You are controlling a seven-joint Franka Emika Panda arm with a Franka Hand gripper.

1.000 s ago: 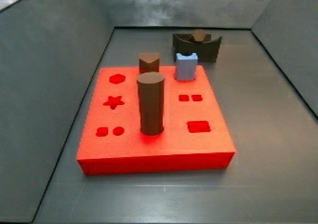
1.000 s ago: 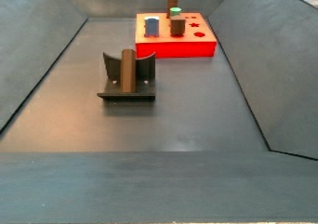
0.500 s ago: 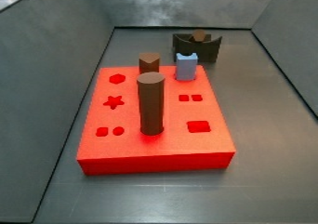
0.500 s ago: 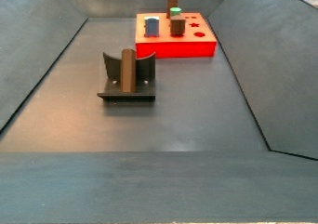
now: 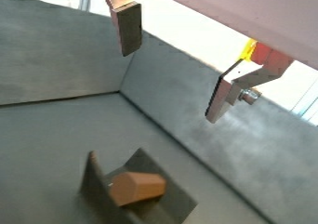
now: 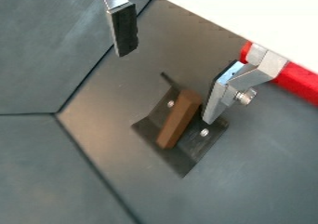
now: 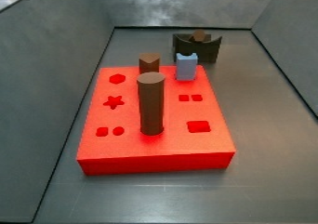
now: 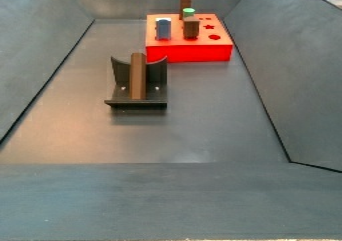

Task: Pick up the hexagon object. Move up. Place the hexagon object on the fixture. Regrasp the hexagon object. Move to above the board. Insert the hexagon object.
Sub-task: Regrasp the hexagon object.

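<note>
- My gripper (image 6: pixel 174 65) hangs high over the bin floor with its jaws spread wide and nothing between the silver fingers (image 5: pixel 128 28).
- Below it, well apart from the fingers, the hexagon object (image 6: pixel 179 120) rests in the notch of the fixture (image 6: pixel 196 146); in a wrist view I see its long side (image 5: pixel 137 185).
- In a side view, the fixture (image 8: pixel 136 81) sits mid-floor, the board (image 8: pixel 201 49) far behind it.
</note>
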